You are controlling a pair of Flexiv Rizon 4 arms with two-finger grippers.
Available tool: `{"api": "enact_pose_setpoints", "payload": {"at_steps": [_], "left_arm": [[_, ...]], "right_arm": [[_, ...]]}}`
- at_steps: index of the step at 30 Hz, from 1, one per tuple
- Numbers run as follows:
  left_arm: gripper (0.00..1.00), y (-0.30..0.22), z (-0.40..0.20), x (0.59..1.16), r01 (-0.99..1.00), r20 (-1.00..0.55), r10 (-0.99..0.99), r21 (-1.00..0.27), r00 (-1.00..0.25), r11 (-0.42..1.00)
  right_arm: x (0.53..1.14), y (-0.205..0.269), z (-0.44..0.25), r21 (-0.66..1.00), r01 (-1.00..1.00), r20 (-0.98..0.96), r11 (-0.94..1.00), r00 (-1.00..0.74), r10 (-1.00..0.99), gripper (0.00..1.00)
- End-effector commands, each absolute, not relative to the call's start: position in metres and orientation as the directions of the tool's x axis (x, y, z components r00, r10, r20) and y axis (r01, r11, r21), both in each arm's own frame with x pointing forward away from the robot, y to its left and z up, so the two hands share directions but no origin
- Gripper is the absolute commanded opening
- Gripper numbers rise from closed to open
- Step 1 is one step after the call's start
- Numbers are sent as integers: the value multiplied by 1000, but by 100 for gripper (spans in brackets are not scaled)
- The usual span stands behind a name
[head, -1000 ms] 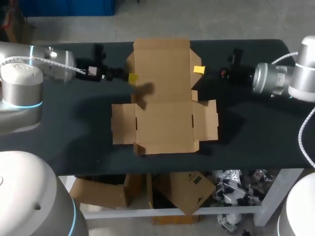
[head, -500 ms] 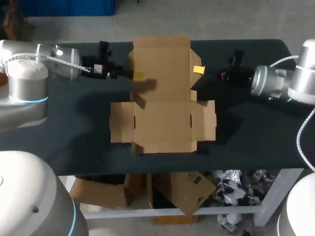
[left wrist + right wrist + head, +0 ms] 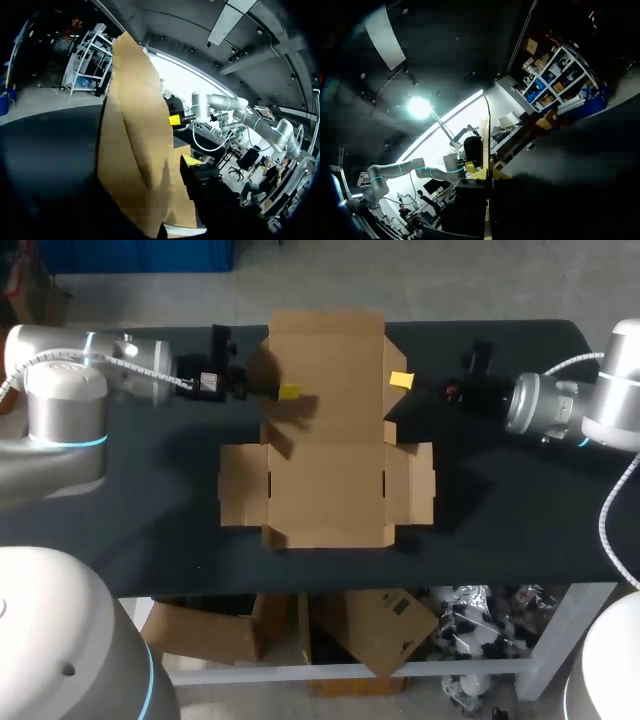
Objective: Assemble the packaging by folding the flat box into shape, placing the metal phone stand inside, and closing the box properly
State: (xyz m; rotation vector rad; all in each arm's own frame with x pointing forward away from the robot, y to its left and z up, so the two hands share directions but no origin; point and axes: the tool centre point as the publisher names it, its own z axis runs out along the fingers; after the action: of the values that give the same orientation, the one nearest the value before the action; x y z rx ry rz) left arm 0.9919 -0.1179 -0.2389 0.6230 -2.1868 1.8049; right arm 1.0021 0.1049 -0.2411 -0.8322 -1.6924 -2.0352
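The flat brown cardboard box (image 3: pixel 325 480) lies unfolded in the middle of the black table, its side flaps spread left and right. Its big lid panel (image 3: pixel 328 355) at the back is tilted up. My left gripper (image 3: pixel 286 392) is at the lid's left edge, by a small upright side flap. In the left wrist view the cardboard (image 3: pixel 135 140) fills the space just ahead. My right gripper (image 3: pixel 402 380) is shut on the lid's right side flap, whose thin edge (image 3: pixel 487 145) runs up between its fingers. No phone stand shows in any view.
The black table top (image 3: pixel 130 500) extends well to both sides of the box. Its front edge (image 3: pixel 330 585) runs a little below the box's front flap.
My left arm has moved right, from beside the lid onto its left edge. The lid has tipped up a little and the box has slid slightly left. My right arm has barely moved.
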Motion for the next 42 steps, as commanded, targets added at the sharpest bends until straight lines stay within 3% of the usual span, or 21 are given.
{"api": "enact_pose_setpoints", "payload": {"at_steps": [1, 14, 17, 20, 36, 37, 38, 39, 42], "left_arm": [[47, -120, -240, 993, -461, 439, -159, -875, -884, 147], [36, -125, -239, 992, -455, 438, -136, -879, -889, 140], [26, -125, -239, 992, -454, 438, -134, -880, -889, 139], [0, -125, -238, 991, -453, 438, -131, -881, -890, 138], [0, -128, -236, 989, -438, 428, -93, -887, -899, 147], [0, -128, -236, 989, -438, 428, -91, -887, -899, 149], [0, -128, -236, 989, -437, 428, -90, -887, -899, 150], [0, -128, -236, 989, -437, 428, -88, -887, -900, 152], [0, -128, -235, 989, -434, 426, -81, -887, -901, 156]], "right_arm": [[1004, 105, -242, 758, 615, 642, -216, -762, 82, 0], [1005, 108, -240, 761, 612, 638, -215, -766, 76, 0], [1005, 109, -240, 762, 612, 637, -214, -767, 76, 0], [1005, 109, -239, 762, 611, 636, -215, -768, 75, 0], [1003, 108, -237, 763, 610, 634, -215, -771, 64, 0], [1003, 108, -236, 763, 610, 634, -213, -771, 64, 11], [1002, 107, -236, 764, 611, 635, -209, -770, 70, 30], [1002, 105, -235, 764, 611, 635, -208, -769, 73, 40], [998, 98, -232, 770, 605, 632, -201, -767, 111, 53]]}}
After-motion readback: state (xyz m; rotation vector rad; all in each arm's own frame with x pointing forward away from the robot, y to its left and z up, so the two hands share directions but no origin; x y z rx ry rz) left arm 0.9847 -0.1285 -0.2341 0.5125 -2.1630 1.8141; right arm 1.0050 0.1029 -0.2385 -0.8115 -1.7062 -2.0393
